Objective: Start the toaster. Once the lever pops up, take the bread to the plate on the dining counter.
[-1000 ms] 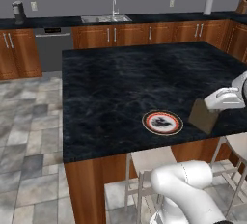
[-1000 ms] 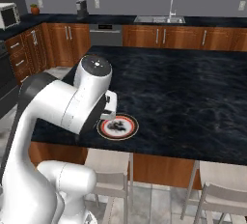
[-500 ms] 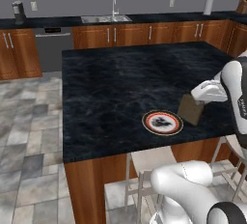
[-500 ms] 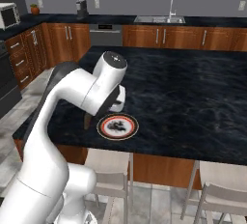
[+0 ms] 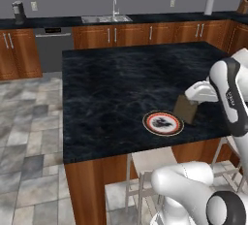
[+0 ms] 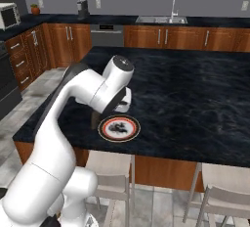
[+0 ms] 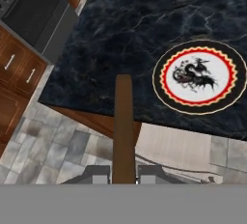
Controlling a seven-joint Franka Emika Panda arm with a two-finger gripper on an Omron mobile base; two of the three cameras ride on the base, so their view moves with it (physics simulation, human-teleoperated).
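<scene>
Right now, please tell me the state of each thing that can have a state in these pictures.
gripper: shut on the bread, above the counter beside the plate.
bread: held on edge, not yet on the plate.
plate: flat on the dining counter, nothing on it.

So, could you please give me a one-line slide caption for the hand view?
Pincer shut on the bread, held edge-on above the dining counter, beside the plate.
</scene>
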